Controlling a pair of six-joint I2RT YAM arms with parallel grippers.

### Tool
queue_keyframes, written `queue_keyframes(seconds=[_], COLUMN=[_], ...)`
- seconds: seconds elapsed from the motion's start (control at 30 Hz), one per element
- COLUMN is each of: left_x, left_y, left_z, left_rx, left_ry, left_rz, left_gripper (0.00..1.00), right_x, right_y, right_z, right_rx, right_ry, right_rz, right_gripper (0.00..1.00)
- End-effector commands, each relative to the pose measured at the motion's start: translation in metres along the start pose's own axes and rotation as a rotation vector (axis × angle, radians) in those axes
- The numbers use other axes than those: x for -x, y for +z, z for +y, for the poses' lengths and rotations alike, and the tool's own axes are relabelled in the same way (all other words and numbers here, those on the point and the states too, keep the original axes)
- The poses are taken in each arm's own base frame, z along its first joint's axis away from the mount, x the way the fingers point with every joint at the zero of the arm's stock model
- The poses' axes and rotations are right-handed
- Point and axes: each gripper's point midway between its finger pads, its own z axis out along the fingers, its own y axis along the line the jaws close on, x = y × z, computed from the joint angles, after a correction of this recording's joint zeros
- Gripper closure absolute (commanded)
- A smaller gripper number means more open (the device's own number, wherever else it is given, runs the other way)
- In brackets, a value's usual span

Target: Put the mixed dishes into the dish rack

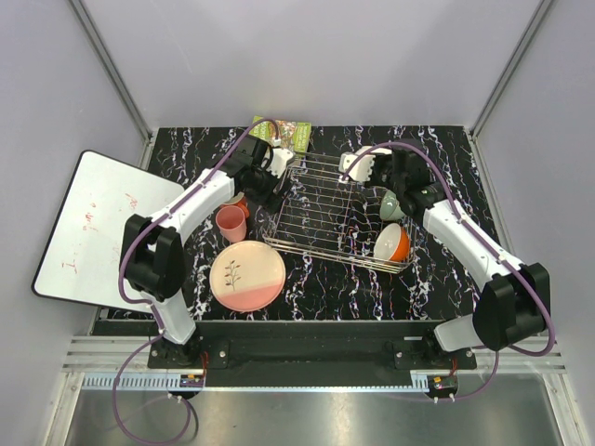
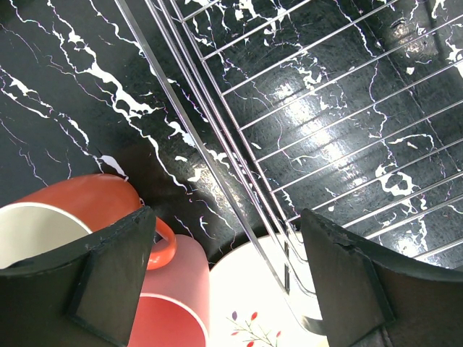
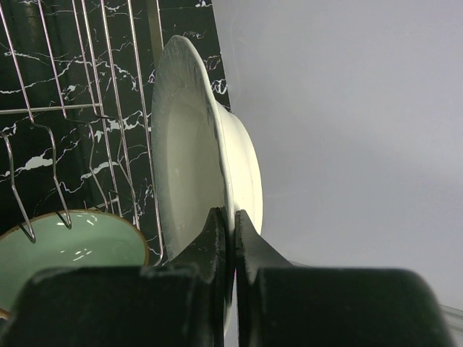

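Observation:
The dish rack (image 1: 321, 209) stands mid-table. My right gripper (image 1: 376, 170) is shut on the rim of the large white plate (image 1: 357, 165) and holds it on edge above the rack's far right side. The wrist view shows the plate (image 3: 192, 166) pinched between my fingertips (image 3: 231, 224). The pale green bowl (image 1: 390, 204) and the orange-sided cream bowl (image 1: 394, 243) sit in the rack's right end. My left gripper (image 1: 270, 183) is open and empty over the rack's left rim (image 2: 202, 144). A salmon-pink cup, an orange mug and the leaf-sprig plate (image 1: 247, 275) lie left of the rack.
A white board with red scribbles (image 1: 102, 228) lies off the table's left edge. A green book (image 1: 284, 132) lies behind the rack at the far edge. Grey walls close in the back and both sides.

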Motion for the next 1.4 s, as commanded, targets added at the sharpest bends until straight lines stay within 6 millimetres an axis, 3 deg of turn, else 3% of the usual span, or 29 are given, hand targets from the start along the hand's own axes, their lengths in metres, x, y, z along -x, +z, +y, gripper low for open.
queue_keyframes(seconds=[0.0,0.27,0.43,1.1,1.37], left_x=[0.024,0.026,0.024,0.02,0.019], left_y=[-0.017,-0.016,-0.017,-0.02,-0.02], left_z=[0.007,0.005,0.005,0.006,0.006], left_rx=[0.032,0.022,0.024,0.036,0.034], left_ry=[0.014,0.006,0.004,0.016,0.018], left_rz=[-0.076,-0.081,-0.077,-0.075,-0.072], left_gripper=[0.16,0.16,0.16,0.16,0.16], right_x=[0.025,0.042,0.044,0.026,0.016], right_y=[-0.026,-0.047,-0.045,0.006,0.027], right_z=[-0.056,-0.063,-0.061,-0.04,-0.012], right_rx=[-0.178,-0.185,-0.167,-0.071,-0.001], right_ry=[0.018,0.069,0.075,0.124,0.195], right_rz=[-0.094,-0.176,-0.184,-0.153,-0.151], right_gripper=[1.0,1.0,1.0,1.0,1.0])
